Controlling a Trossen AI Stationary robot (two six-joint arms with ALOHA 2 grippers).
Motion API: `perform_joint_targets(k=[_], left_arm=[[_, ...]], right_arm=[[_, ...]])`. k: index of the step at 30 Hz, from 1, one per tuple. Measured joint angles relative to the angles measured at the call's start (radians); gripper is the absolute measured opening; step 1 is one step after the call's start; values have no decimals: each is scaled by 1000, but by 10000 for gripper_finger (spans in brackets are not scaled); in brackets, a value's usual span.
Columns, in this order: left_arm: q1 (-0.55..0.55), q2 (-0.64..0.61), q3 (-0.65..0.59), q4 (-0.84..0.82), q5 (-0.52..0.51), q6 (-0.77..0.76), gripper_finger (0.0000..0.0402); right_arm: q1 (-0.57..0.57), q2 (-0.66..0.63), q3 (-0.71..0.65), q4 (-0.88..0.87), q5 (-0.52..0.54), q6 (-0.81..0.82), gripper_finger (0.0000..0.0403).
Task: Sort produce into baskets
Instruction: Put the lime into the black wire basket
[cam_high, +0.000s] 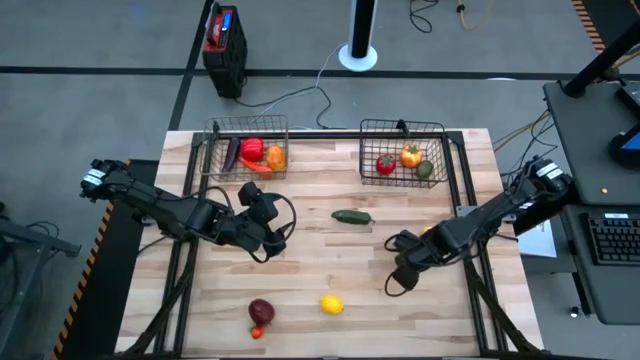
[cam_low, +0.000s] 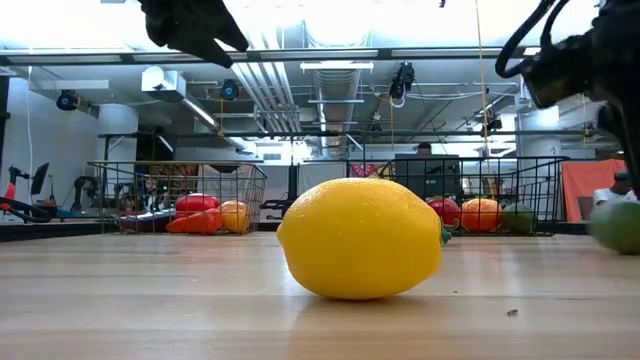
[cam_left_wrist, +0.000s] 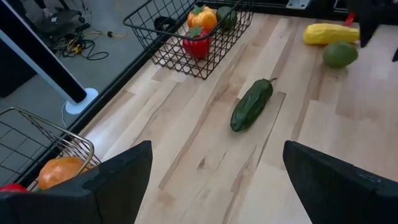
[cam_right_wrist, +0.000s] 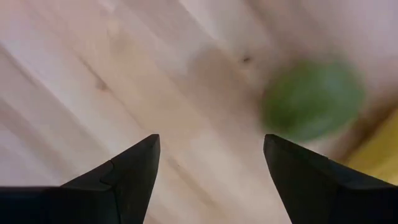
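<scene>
Right gripper (cam_right_wrist: 211, 168): fingers spread wide, empty, hovering over bare wood just beside a round green fruit (cam_right_wrist: 313, 99)
Left gripper (cam_left_wrist: 214, 180): wide apart, empty, aimed at the cucumber (cam_left_wrist: 252, 104) mid-table
Arms: both reaching in low from the table's sides
Baskets: two at the far edge, left basket (cam_high: 215, 135), right basket (cam_high: 405, 127)
Loose near edge: one lemon (cam_high: 331, 305), one purple piece (cam_high: 261, 312)

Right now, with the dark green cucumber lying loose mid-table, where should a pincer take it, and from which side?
Probably across the middle of the cucumber, from straight above. It lies flat on the bare table, long and narrow, so fingers should span its short width. The left pincer is open and faces it.
</scene>
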Motion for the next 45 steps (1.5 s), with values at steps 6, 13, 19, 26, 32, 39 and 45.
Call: perform_joint_targets(k=[6,13,19,26,32,39,45], left_arm=[[0,0,0,14,-2,-3,341],[0,0,0,32,-1,-7,341],[0,0,0,34,-1,-5,341],[0,0,0,36,-1,-11,341],[0,0,0,40,-1,-11,341],[0,0,0,41,-1,-11,341],[0,0,-6,47,-1,-11,341]], right_arm=[[-68,53,74,-245,31,-218,281],[-96,129,71,-248,-20,-176,281],[-95,142,71,-249,-31,-270,281],[-113,94,71,-258,-36,-242,281],[-106,23,71,-256,-79,-38,287],[-59,47,71,-230,-107,10,325],[-37,110,70,-199,-82,-11,345]])
